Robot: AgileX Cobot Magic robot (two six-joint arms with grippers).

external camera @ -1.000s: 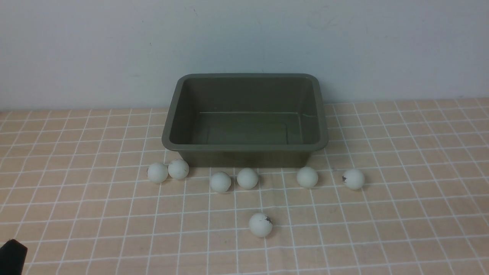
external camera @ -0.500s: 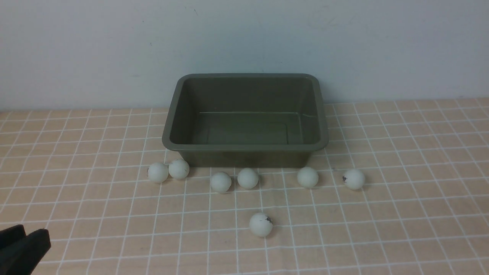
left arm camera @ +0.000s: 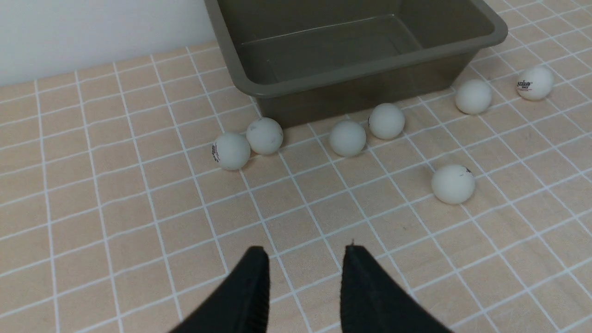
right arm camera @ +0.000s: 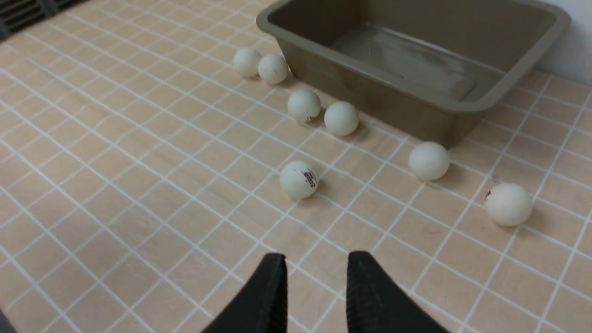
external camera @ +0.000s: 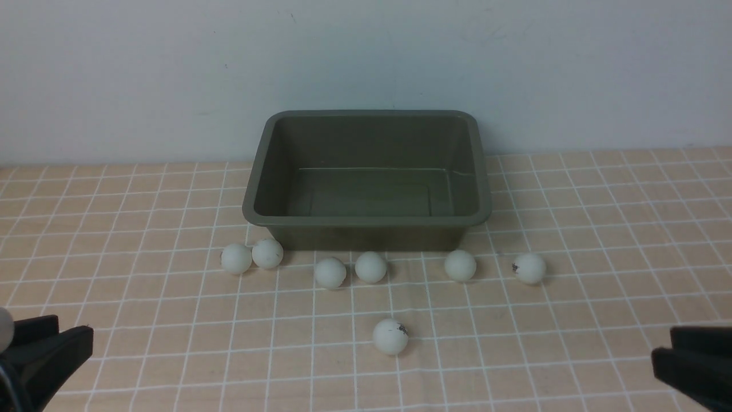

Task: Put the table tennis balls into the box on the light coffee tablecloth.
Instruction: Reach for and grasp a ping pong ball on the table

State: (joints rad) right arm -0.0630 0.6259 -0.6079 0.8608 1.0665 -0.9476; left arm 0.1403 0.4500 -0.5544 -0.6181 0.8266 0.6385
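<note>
Pale plain wall (external camera: 171,68) behind. The light coffee tablecloth (external camera: 143,229), peach-beige with a thin white grid of small squares, is laid flat over the work surface. The box (external camera: 366,220) is of olive-green moulded plastic with rounded corners, a flared rim and smooth sloping walls. It is set at the far middle of the cloth, close to the wall, and its interior is seen to be empty.

Progress: nothing placed yet. Seven table tennis balls (external camera: 390,336) are counted, all on the cloth outside the box. Six are strung in a loose row just in front of the box's near wall, and the leftmost two appear to touch. The seventh lies apart, nearer the robot. The balls are matte white, and dark print or scuffs are noted on several.

Left gripper (left arm camera: 305,252): black fingers parted, nothing between them, over bare cloth at the near left. Right gripper (right arm camera: 316,260): likewise parted and empty, at the near right. All seven transfers are judged outstanding.
</note>
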